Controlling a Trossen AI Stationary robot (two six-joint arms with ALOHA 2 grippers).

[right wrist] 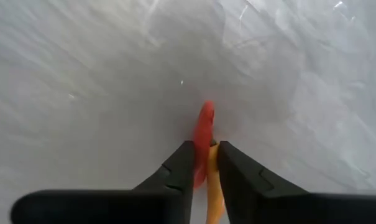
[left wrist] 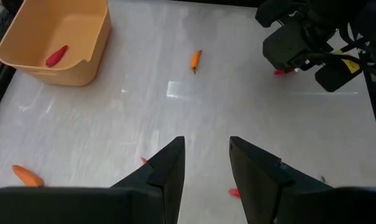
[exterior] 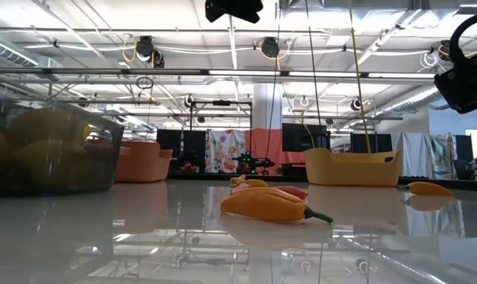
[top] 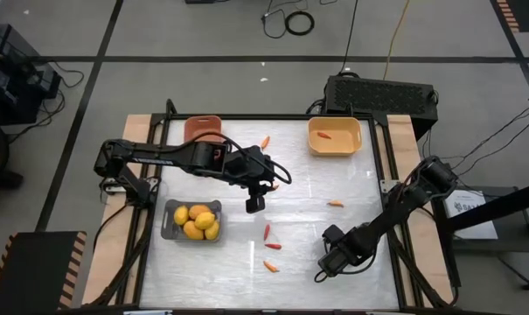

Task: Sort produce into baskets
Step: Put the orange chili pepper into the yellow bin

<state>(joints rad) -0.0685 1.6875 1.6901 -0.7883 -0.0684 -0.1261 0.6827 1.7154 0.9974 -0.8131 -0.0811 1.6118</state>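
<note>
Right gripper (right wrist: 205, 163) low over bench (top: 308, 210) near front edge, fingers pinching slim red-orange pepper (right wrist: 204, 140) for sorting; left gripper (left wrist: 206, 163) hovers mid-bench, fingers slightly apart, empty; yellow fruits fill grey tray (top: 167, 229), one pepper in yellow tray (top: 334, 149)

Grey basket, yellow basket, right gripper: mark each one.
Grey basket (top: 167, 229): high view, on its left rim.
Yellow basket (top: 355, 136): high view, on its right wall.
Right gripper (right wrist: 204, 163): right wrist view, between fingertips pinching a red pepper (right wrist: 204, 127).

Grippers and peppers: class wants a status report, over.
Right gripper shut on red pepper. Left gripper open, empty, above table. Nothing in the way.
</note>
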